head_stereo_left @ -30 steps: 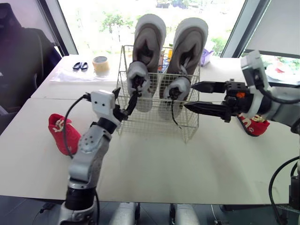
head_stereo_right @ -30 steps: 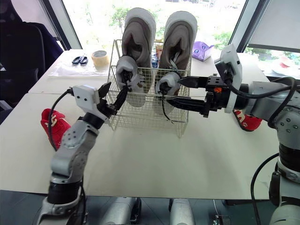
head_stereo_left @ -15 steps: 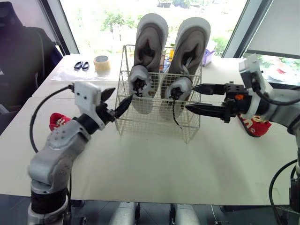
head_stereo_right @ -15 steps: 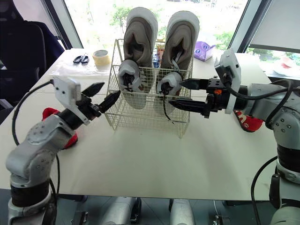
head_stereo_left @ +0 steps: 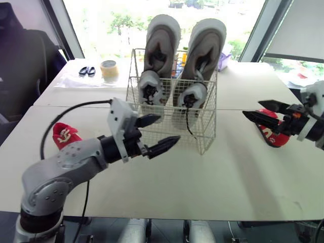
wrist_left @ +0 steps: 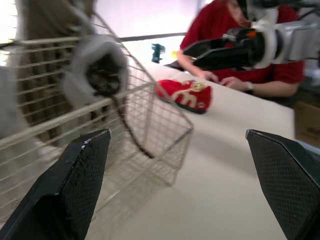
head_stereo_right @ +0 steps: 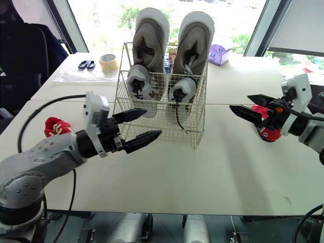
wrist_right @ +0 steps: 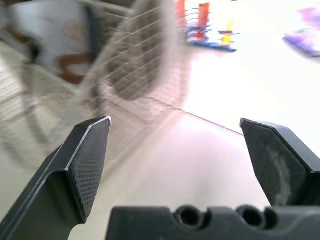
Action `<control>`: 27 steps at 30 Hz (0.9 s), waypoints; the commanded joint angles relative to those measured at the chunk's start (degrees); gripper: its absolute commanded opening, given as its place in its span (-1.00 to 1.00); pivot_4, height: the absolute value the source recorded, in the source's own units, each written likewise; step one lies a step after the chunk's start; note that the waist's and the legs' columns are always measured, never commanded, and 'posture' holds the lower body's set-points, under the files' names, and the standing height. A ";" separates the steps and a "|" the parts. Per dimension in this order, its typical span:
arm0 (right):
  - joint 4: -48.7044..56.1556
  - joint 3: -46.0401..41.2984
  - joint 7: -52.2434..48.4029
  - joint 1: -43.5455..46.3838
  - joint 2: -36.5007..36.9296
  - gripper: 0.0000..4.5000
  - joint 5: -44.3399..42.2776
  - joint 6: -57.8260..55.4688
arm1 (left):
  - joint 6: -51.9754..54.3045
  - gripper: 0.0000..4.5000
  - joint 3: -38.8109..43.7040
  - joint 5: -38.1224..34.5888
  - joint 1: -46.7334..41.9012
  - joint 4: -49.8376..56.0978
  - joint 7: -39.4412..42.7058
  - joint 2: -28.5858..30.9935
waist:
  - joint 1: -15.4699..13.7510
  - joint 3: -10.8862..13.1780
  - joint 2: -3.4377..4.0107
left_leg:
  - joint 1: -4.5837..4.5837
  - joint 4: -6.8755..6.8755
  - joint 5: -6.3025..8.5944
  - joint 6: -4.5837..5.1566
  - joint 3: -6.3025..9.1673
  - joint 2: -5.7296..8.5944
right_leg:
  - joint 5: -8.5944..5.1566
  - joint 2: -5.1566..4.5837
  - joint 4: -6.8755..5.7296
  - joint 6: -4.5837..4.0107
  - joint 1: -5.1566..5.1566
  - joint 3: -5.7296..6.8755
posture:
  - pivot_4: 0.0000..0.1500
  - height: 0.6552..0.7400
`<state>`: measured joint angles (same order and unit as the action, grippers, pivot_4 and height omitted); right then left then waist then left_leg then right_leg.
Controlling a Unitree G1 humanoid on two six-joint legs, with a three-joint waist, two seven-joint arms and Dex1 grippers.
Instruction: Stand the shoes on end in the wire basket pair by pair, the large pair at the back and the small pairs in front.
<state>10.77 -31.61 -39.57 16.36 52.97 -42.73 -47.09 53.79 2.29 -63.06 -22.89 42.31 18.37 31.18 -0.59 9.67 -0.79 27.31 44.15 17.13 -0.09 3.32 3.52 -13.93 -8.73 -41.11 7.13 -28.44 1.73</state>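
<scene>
The wire basket [head_stereo_left: 202, 137] stands mid-table. A large grey pair [head_stereo_left: 162, 38] stands on end at its back, and a small grey pair [head_stereo_left: 151, 88] stands in front of it. One red shoe [head_stereo_left: 64, 135] lies on the table at the left. Another red shoe [head_stereo_left: 272, 134] lies at the right. My left gripper [head_stereo_left: 168, 128] is open and empty, hovering just in front of the basket and pointing right. My right gripper [head_stereo_left: 251, 108] is open and empty, right of the basket and just above the right red shoe. The left wrist view shows the basket [wrist_left: 165, 125] and that red shoe [wrist_left: 186, 95].
A tape roll [head_stereo_left: 108, 69] and scissors [head_stereo_left: 86, 71] lie at the back left, and a purple item [head_stereo_left: 224, 61] sits behind the basket. A person in a red shirt [wrist_left: 215, 25] sits beyond the table's right end. A black chair stands at the far left.
My left gripper swung from the basket's left side round to its front. My right gripper drew back to the right, away from the basket and over to the red shoe.
</scene>
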 commanded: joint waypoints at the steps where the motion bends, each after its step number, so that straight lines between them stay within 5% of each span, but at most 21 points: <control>1: 4.84 -5.40 2.02 -6.38 -1.04 1.00 3.22 3.26 | -1.85 0.98 -2.86 -0.16 -0.38 -0.74 6.09 0.18 | -0.24 0.01 -0.01 | 0.00 -0.02 0.00 0.00 0.04 -0.04 | -0.01 0.06 -0.01 -0.02 -0.01 0.03 | 1.00 -0.97; 12: 9.42 -9.94 14.23 -21.89 -14.53 1.00 10.96 8.89 | -4.74 0.98 -9.41 5.30 0.51 -1.25 8.77 -3.36 | -0.22 0.00 0.02 | 0.00 0.02 0.00 0.00 0.09 -0.04 | -0.07 0.07 0.00 -0.10 0.06 0.06 | 1.00 -0.97; 27: -19.32 0.07 12.74 -9.89 -15.66 1.00 19.66 24.09 | -8.48 0.98 -12.02 11.76 -1.03 -3.11 12.41 -5.22 | 0.03 -0.02 0.06 | -0.05 0.07 -0.01 0.01 0.01 -0.04 | -0.07 0.10 -0.03 -0.10 0.08 0.05 | 1.00 -0.97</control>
<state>-6.26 -32.15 -25.97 4.99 37.13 -24.29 -26.20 46.85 -9.93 -52.36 -23.07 38.38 30.13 26.08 -0.56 9.65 -0.72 27.27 44.21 17.13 -0.08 3.33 3.48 -14.01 -8.63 -41.15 7.03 -28.37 1.78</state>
